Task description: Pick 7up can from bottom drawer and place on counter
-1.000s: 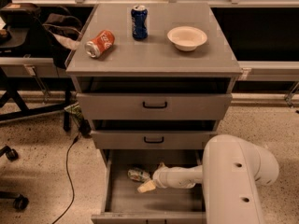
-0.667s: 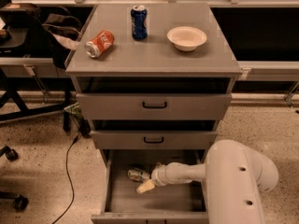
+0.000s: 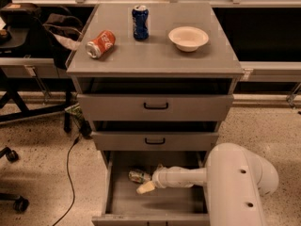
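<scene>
The 7up can (image 3: 139, 175), a small silvery cylinder with green marks, lies on its side on the plain grey metal floor of the open bottom drawer (image 3: 122, 201). Just beside the can, to its right and front, is the gripper (image 3: 147, 184), at the tip of a smooth white arm (image 3: 183, 177). Its jaws are parted wide. Well above the can, the flat grey bench (image 3: 155, 55) carries a tipped orange can (image 3: 100, 44), an upright dark blue can (image 3: 140, 22) and a round pale bowl (image 3: 188, 37).

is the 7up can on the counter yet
No, the 7up can lies in the open bottom drawer, next to the gripper, not on the counter.
</scene>
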Tool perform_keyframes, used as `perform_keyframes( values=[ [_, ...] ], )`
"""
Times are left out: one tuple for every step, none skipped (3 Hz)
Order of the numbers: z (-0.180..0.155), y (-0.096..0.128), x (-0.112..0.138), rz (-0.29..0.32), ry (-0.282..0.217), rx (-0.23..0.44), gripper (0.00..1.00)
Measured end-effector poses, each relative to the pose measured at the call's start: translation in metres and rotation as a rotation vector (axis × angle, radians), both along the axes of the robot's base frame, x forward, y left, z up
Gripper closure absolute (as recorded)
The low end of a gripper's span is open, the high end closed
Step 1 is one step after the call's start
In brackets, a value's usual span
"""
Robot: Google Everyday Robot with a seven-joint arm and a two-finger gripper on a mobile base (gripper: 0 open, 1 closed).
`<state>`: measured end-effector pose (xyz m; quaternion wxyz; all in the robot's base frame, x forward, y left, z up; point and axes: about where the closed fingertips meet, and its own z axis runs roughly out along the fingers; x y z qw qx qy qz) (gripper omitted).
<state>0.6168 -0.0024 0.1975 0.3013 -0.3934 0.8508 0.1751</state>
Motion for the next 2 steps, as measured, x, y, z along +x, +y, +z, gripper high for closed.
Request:
perform_keyframes(
  values=[
    [-0.0021,-0.0002,0.0082,-0.044,-0.029,0.004,0.00],
    [-0.0039,0.0028,0.0156,-0.052,-0.055,0.019,0.00]
  ],
)
